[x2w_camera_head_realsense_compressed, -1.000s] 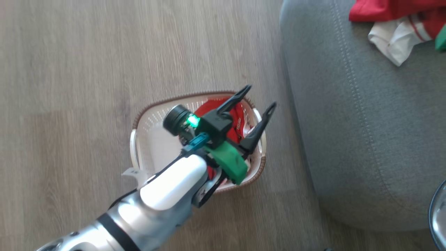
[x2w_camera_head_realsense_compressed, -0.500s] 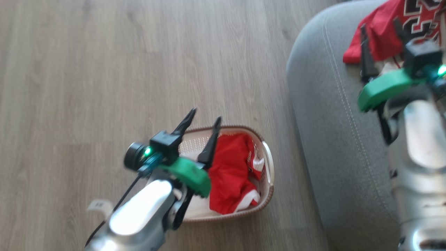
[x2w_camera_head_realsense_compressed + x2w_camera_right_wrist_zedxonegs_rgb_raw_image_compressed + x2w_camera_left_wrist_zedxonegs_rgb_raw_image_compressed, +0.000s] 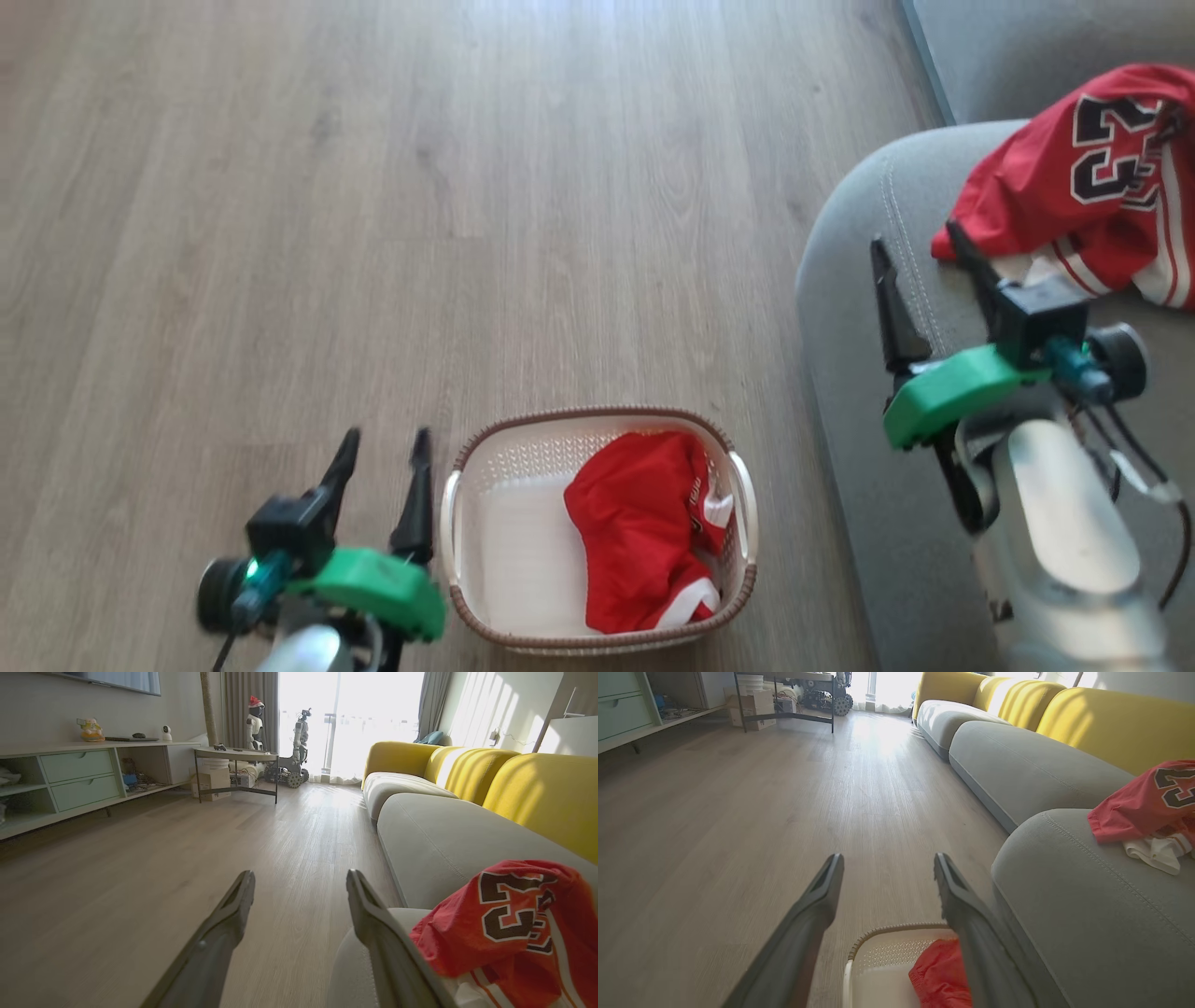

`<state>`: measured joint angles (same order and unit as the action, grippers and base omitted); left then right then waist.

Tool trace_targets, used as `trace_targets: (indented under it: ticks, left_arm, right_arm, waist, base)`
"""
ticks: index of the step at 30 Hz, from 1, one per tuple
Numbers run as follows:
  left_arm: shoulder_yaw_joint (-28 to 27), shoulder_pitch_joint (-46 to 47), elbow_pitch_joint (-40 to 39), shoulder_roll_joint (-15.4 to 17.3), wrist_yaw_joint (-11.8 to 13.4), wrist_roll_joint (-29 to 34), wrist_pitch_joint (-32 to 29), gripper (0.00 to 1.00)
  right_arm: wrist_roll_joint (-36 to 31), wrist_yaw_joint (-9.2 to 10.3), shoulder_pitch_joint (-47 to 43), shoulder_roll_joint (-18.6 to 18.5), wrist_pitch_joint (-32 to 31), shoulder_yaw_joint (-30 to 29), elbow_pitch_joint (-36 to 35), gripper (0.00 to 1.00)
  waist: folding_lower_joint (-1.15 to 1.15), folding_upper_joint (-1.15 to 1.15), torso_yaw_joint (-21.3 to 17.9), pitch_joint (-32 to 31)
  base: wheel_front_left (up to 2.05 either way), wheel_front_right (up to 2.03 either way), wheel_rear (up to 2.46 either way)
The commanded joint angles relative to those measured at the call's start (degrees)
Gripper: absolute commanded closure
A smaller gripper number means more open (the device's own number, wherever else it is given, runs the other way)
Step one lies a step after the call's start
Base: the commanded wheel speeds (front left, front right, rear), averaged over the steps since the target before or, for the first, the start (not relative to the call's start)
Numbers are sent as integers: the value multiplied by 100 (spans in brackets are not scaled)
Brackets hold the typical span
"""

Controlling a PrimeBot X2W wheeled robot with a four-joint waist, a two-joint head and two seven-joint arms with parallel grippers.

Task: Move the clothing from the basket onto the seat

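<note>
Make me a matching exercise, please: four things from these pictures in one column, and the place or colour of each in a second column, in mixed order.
Things:
1. basket
2. numbered jersey
3. other red garment
4. sofa backrests

Place or colour:
A. yellow
B. inside the basket
C. on the wooden floor
D. on the grey seat

Pairs: 1-C, 2-D, 3-B, 4-A.

Bright window backlight, floor (image 3: 289, 826) glare; head view soft, perhaps motion blur.
</note>
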<state>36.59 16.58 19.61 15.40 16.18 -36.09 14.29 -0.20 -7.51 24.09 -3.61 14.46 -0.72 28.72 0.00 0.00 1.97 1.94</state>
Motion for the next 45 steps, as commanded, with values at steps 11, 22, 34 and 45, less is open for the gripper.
trace_targets:
  ticks: [11,22,34,45]
  left_arm:
    - [-994,-929,-710,321,125,348,71,0]
    - [-1409,-1481,-1071,249,33,659,71,0]
    - [-1584,-1645,-1023,126,-98,791,71,0]
    - [-1681,-1645,-937,78,-188,890,71,0]
  right_arm:
    - [528,2,-955,72,48,220,-864,0]
    - [1021,2,-1959,73,-40,323,-1362,0]
    - [1070,2,-2164,73,-70,313,-1479,0]
    - [1101,2,-2187,73,-56,295,-1481,0]
  waist:
    - [0,0,218,-352]
    - [0,0,227,-512]
    - [0,0,170,-568]
    - [0,0,189,-530]
  base:
    - [0,0,0]
    - [0,0,0]
    - [0,0,0]
    - [0,0,0]
